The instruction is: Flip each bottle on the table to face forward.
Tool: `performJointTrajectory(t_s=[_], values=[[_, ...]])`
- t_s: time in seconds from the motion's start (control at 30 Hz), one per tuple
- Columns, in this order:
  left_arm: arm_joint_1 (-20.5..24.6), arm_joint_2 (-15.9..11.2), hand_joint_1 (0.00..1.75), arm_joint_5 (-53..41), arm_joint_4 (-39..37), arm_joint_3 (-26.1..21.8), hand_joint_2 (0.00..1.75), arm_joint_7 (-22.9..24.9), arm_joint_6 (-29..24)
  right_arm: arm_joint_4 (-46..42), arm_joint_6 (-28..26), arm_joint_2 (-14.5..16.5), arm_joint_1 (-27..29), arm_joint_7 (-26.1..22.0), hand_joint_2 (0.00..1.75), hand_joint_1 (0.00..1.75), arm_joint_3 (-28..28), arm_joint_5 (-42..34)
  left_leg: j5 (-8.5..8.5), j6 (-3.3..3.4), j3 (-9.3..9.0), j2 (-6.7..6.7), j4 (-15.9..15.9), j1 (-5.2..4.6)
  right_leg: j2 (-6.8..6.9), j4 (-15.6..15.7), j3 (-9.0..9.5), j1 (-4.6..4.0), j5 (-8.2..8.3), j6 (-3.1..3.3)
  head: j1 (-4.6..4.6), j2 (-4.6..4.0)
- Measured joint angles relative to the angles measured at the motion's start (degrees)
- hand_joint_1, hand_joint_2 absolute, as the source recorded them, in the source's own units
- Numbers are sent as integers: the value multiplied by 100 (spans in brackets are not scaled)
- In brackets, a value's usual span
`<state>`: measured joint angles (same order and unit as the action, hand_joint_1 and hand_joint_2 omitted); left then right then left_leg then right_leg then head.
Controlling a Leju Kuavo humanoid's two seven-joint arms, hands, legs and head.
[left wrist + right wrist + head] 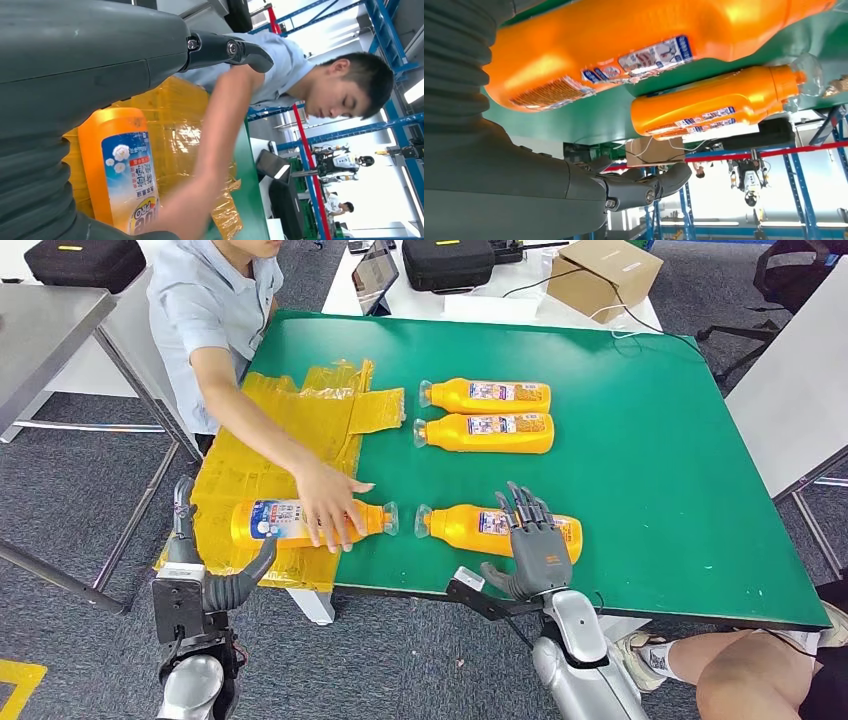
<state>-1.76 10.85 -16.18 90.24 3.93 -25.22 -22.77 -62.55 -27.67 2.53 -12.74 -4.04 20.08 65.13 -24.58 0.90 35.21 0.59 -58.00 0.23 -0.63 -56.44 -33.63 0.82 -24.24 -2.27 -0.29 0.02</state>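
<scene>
Four orange bottles are lying on their sides on the green table [690, 490], three caps pointing toward the robot's left and the one on the yellow sheet toward its right, which is likely how they are laid out so each can be rolled over in place. The nearest bottle [470, 528] is lying close to the table's front edge, and the right hand [530, 540] is reaching over its middle with fingers spread apart and holding nothing; from the right wrist view the thumb is hanging clear of the bottle's body, so I judge the hand is lining up for a grasp rather than gripping. This bottle is showing a small printed label, as are the two far bottles, the one in the back row [487, 396] and the one just in front of it [487, 432], which are lying side by side and almost touching. The fourth bottle [300, 522] is resting on a sheet of yellow plastic [300, 420] at the table's left end, showing a big blue and white label, probably its front. A person's hand [328, 505] is pressing flat on it, seemingly setting it in place. The left hand [205, 580] is hovering in front of the table edge near that bottle, open and empty, probably waiting out of the person's way.
</scene>
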Motion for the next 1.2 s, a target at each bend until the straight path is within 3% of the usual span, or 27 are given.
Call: performJointTrajectory(t_s=[0.23, 0.6, 0.77, 0.8, 0.9, 0.93, 1.07, 1.2], values=[[0, 10, 0, -3, 25, 5, 175, 26, 25, 156, 380, -85, -149, 313, 175, 0, -100, 170, 0, 0, 1, 0, 0, 1, 0, 0, 0, 0, 0, 0, 1, 0], [13, -8, 0, 23, 64, 187, 175, 124, 316, 1817, 760, -189, -1144, 976, 175, 0, -328, 503, 2, 3, -6, -3, -2, -1, -1, 0, 5, 3, 4, -5, -1, 0], [27, -26, 0, 117, 66, 192, 175, 149, 480, 2367, 1370, -192, -1597, 1179, 175, 0, -416, 441, 0, 1, -29, -9, -1, 1, -3, 3, 20, 0, 2, -3, -1, 0], [34, -29, 0, 121, 66, 193, 175, 154, 490, 2479, 1462, -190, -1688, 1261, 175, 14, -422, 458, 0, 1, -39, -8, -1, 1, -3, 4, 29, 0, 1, -2, -1, 0], [56, -45, 0, 145, 65, 190, 175, 188, 543, 2770, 1674, -182, -1905, 1391, 175, 144, -432, 459, -1, 2, -59, -4, 0, 1, -2, 7, 49, 1, -1, -2, 0, 0], [68, -50, 0, 167, 64, 188, 175, 202, 571, 2852, 1747, -180, -1956, 1382, 175, 174, -434, 441, 0, 3, -62, -4, 0, 1, -2, 8, 53, 1, 0, -1, 0, 0], [115, -63, 0, 270, 58, 186, 175, 239, 699, 3104, 1969, -177, -2106, 1198, 175, 175, -439, 288, 5, 10, -72, -5, 0, 0, -2, 11, 64, 2, 6, -2, 1, 0], [172, -84, 0, 480, 14, 186, 175, 292, 912, 3234, 2269, -196, -2243, 529, 175, 175, -523, -259, 8, 13, -83, -6, -1, 0, -2, 14, 74, 1, 12, -1, 2, 0]])
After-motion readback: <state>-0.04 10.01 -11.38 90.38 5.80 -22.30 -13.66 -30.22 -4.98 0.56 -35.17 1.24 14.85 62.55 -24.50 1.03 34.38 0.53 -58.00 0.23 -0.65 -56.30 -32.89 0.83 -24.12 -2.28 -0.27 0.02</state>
